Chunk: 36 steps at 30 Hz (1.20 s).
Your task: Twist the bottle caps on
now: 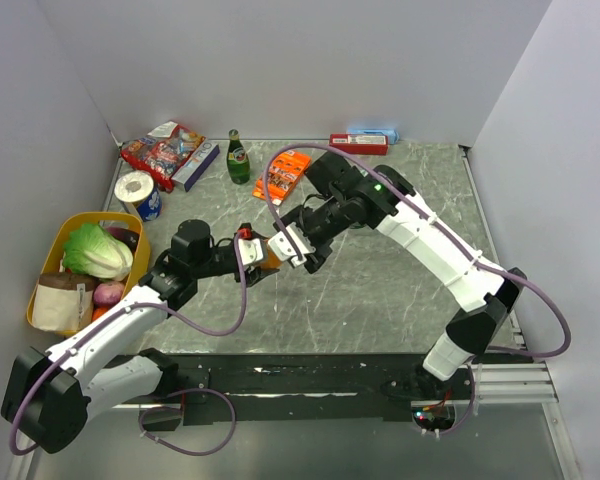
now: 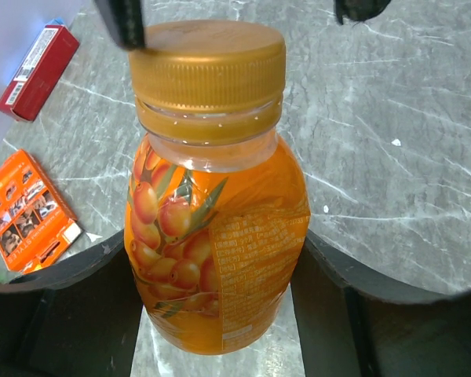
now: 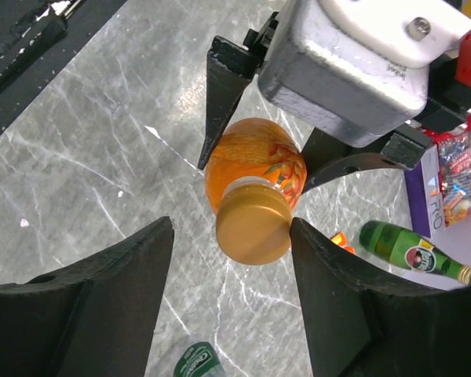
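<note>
Left gripper (image 2: 216, 259) hugs the bottle (image 3: 255, 161); right gripper (image 3: 231, 228) sits open round the cap (image 2: 208, 55).
The bottle looks full and slick; pinch the bumpy cap sides.

Held orange bottle (image 3: 255, 165), cap (image 3: 253, 232) between right fingers (image 3: 118, 298)

The fruit-labelled orange bottle (image 2: 220, 259) carries its orange-brown cap (image 2: 208, 63) on the neck.

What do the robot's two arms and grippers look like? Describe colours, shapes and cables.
The left arm and right arm have white shells with black joints. A purple cable loops along each. The fingers are black, broad and tapering.
</note>
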Tool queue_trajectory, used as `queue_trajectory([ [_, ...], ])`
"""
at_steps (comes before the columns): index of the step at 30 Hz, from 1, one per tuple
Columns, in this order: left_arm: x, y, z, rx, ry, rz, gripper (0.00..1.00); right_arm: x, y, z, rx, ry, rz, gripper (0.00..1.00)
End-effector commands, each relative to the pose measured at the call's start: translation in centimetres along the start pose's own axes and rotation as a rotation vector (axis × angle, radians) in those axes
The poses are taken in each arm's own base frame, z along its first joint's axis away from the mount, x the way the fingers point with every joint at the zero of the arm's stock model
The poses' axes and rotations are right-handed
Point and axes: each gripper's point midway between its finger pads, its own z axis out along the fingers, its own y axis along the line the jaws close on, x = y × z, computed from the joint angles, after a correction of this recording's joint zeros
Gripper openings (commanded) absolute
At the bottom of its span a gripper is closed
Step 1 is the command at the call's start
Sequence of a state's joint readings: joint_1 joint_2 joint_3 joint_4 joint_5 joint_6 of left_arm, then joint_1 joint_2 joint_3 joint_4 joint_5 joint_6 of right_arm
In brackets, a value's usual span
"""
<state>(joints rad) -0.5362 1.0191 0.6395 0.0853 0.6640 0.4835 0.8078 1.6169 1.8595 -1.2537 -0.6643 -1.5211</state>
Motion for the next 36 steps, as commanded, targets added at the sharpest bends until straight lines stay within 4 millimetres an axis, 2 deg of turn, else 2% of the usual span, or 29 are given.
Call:
queue_trajectory([
  [1,-3.2,1.0,-0.2,-0.011,-0.090,0.112,0.01,-0.4,-0.5,0.3,-0.002,0.001,-0.036,0.68],
  [6,-3.1,0.9,-0.1,-0.003,-0.085,0.116,0.01,0.1,-0.7,0.5,0.007,0.016,-0.062,0.66],
  [11,-2.9,1.0,0.0,-0.009,-0.080,0.119,0.01,0.0,-1.0,0.6,-0.007,0.012,-0.041,0.54],
  [15,-3.1,1.6,0.0,-0.047,-0.088,0.129,0.01,0.3,-0.9,0.9,-0.018,0.017,0.001,0.47],
  [17,-3.9,2.6,-0.1,-0.106,-0.116,0.149,0.01,0.9,-0.9,1.5,-0.023,0.025,0.060,0.39],
  [18,-3.5,2.8,-0.2,-0.125,-0.116,0.145,0.01,1.1,-0.8,1.7,-0.029,0.030,0.085,0.33],
  [19,-3.7,3.4,-0.2,-0.165,-0.119,0.150,0.01,1.1,-1.0,1.8,-0.023,0.033,0.150,0.22],
  [21,-4.2,4.0,-0.1,-0.200,-0.148,0.145,0.01,2.0,-0.9,2.8,-0.059,0.033,0.271,0.13],
  [22,-4.2,4.6,-0.2,-0.243,-0.151,0.107,0.01,1.6,-1.9,2.1,-0.030,0.019,0.357,0.00],
  [23,-4.4,5.0,-0.2,-0.269,-0.159,0.092,0.01,2.0,-2.2,3.1,-0.049,-0.005,0.451,0.00],
  [25,-5.1,5.6,-0.1,-0.315,-0.192,0.055,0.01,2.6,-3.4,3.1,-0.031,-0.032,0.647,0.00],
  [26,-5.0,6.5,-0.3,-0.371,-0.189,0.040,0.01,2.6,-3.7,3.2,-0.031,-0.051,0.706,0.00],
  [28,-5.3,6.9,-0.2,-0.419,-0.206,0.021,0.01,2.4,-4.4,3.0,-0.017,-0.079,0.862,0.00],
  [29,-5.1,7.4,-0.3,-0.452,-0.198,0.011,0.01,3.2,-4.8,2.9,-0.004,-0.086,0.940,0.00],
  [31,-4.8,7.5,-0.2,-0.464,-0.187,-0.015,0.01,2.7,-5.4,2.8,-0.011,-0.142,1.115,0.00],
  [32,-4.5,7.5,-0.1,-0.464,-0.176,-0.025,0.01,3.2,-5.8,2.5,0.000,-0.157,1.174,0.00],
  [34,-3.5,7.3,0.1,-0.454,-0.138,-0.055,0.01,2.7,-6.6,1.5,0.038,-0.199,1.233,0.00],
  [36,-2.6,6.6,0.3,-0.428,-0.107,-0.078,0.01,2.6,-7.5,-0.2,0.088,-0.236,1.225,0.15],
])
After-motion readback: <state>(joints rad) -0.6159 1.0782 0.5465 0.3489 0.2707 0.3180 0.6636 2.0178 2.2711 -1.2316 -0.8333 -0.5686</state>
